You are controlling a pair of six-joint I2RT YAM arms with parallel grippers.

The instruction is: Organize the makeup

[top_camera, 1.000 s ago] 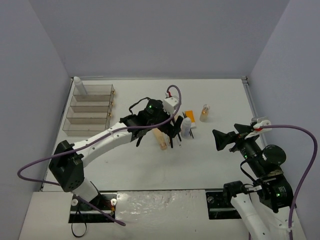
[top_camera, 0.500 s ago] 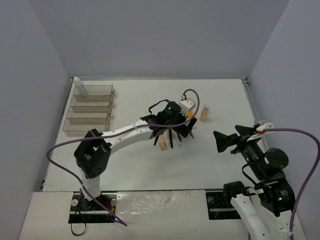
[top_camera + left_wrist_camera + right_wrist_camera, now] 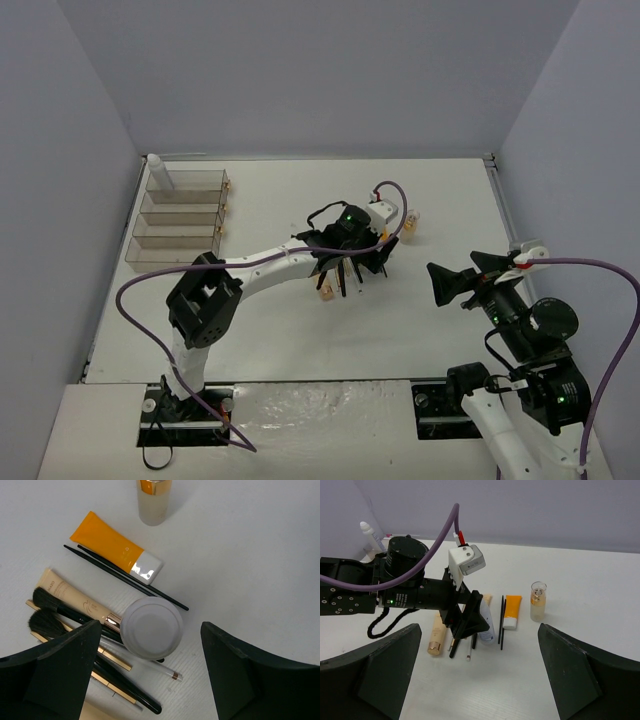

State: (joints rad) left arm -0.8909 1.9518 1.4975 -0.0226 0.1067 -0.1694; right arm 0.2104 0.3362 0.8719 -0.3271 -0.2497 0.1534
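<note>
Left claw (image 3: 151, 624) hangs at a slant over the middle of the tabletop (image 3: 450, 330), its jaws spread wide and gripping nothing. A white-grey bottle (image 3: 150, 635) stands upright between the two fingers (image 3: 60, 665), seen cap-on from the wrist, with clear tabletop showing on its right side; whether the left finger touches it I cannot tell. The bottle stands in a loose cluster of makeup. An orange tube (image 3: 107, 540) with a white cap lies just beyond it. Two thin black sticks (image 3: 107, 567) run alongside the tube's near edge. A beige tube (image 3: 67, 595) lies to the left. Black brushes (image 3: 50, 607) lie alongside the beige tube, bristles to the left, and some pass under the bottle's outline. Thin gold-coloured sticks (image 3: 114, 660) and a clear pencil (image 3: 161, 669) lie on the near side, partly hidden by the left finger. A gold-capped glass vial (image 3: 538, 602) stands upright by itself, a little right of the orange tube and apart from the cluster. At the far left of the tabletop sits the clear tiered drawer box (image 3: 180, 222). A second white bottle (image 3: 160, 173) stands at its far-left corner, leaning slightly. Right claw (image 3: 477, 630) is held at the right side, well apart from the makeup, jaws fully spread and empty, pointing toward the cluster.
</note>
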